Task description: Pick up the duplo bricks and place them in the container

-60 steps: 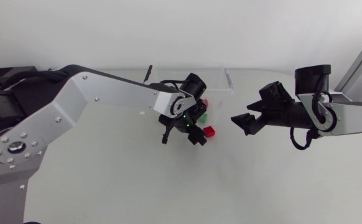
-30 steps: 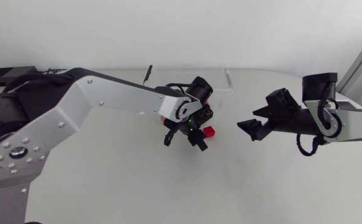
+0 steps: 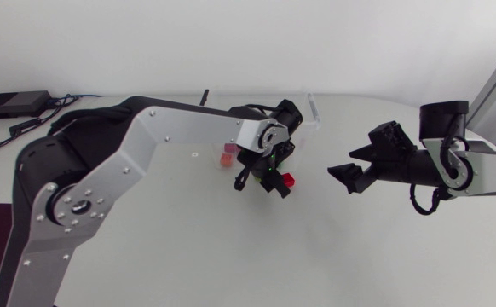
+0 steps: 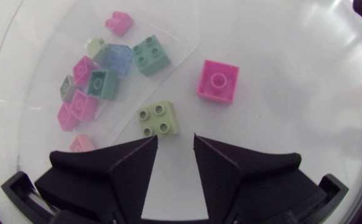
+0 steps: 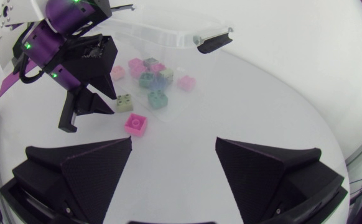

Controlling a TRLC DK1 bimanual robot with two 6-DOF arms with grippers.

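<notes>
left arm (image 3: pixel 171 132) enters from the table's left edge and extends past the middle. left gripper (image 4: pixel 175 155) points down at the table (image 3: pixel 231 256), fingers a narrow gap apart, nothing between them.

light green brick (image 4: pixel 159 118) lies studs up just ahead of the fingertips, right at the rim line of the clear container (image 5: pixel 168 37). can't tell if it's inside or just outside.

magenta brick (image 4: pixel 218 81) sits studs down on bare table outside the container, ahead of the left gripper and off to one side. it's near the light green brick, not touching.

container sits at the table's far edge, about mid-width. it holds a loose pile of bricks (image 4: pixel 94 84): pinks, pale blue, sage, some touching. teal brick (image 4: pixel 151 55) is the one in it nearest the magenta brick.

right gripper (image 5: pixel 175 168) hangs over the table's right half, fingers spread wide and empty. it's aimed toward the magenta brick and well apart from it, bare tabletop between them.
</notes>
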